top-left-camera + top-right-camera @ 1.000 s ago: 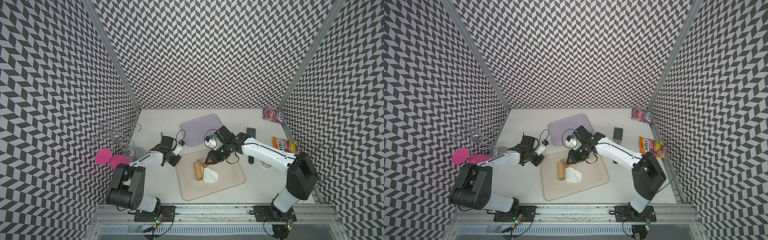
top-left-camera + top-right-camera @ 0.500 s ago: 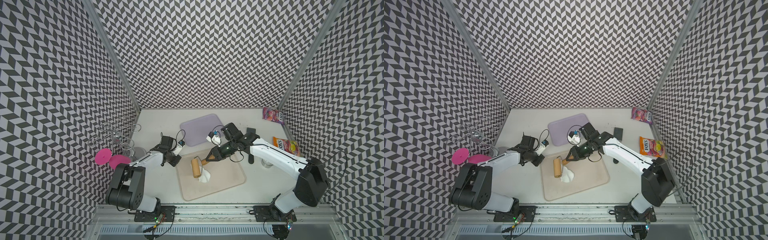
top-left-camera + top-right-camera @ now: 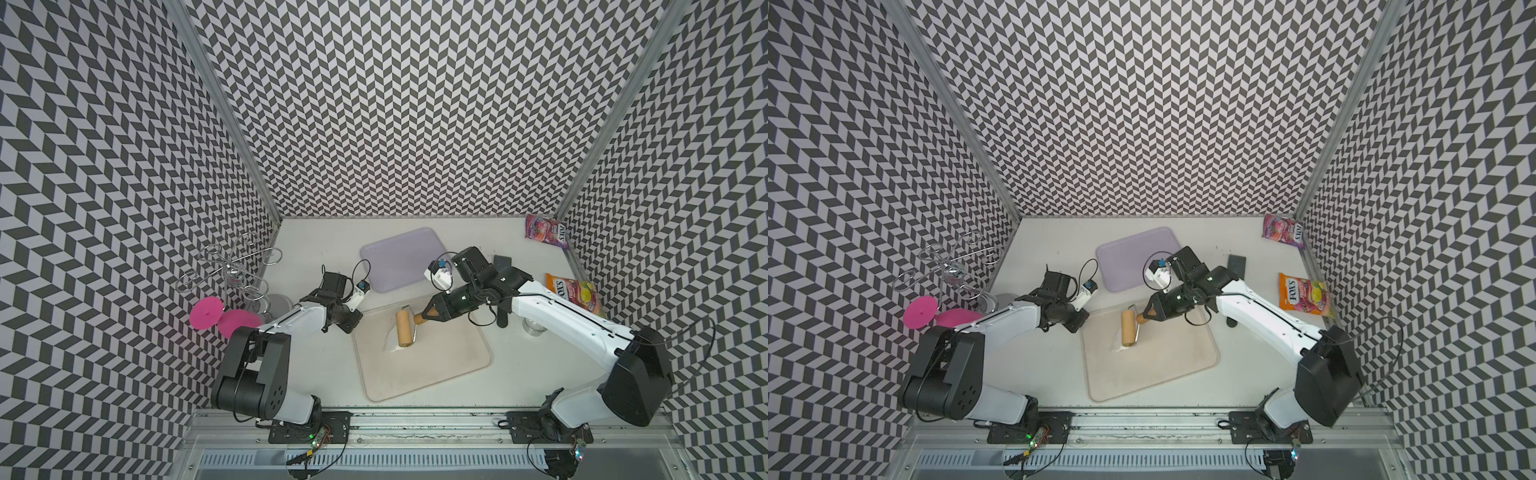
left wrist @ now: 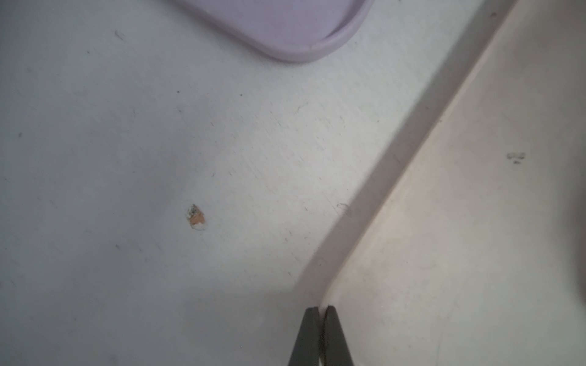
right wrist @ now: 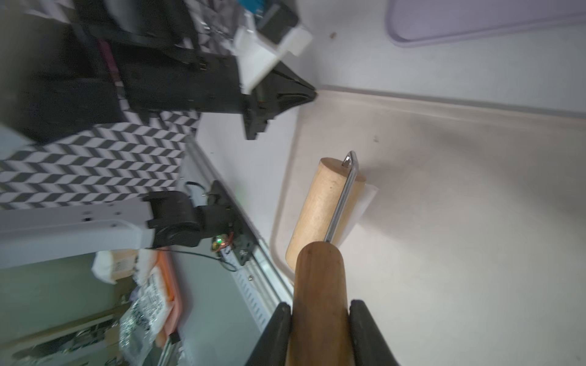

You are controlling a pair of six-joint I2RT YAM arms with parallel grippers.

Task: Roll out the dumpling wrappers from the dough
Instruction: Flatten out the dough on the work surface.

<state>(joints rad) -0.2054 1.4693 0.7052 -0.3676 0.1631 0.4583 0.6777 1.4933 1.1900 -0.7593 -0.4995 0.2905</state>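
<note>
Chevron-walled booth around a white table

Three tall walls (image 3: 395, 104) papered in black-and-white chevrons rise from the back and both sides of the white table (image 3: 324, 237), with a bare aluminium post (image 3: 222, 108) at each of the table's back corners. An aluminium rail (image 3: 415, 419) runs along the table's front edge, and a slotted grille (image 3: 415, 459) lies just in front of it. The light is even and soft. The table's surface is scuffed, with one small orange-brown chip (image 4: 196, 217).
</note>
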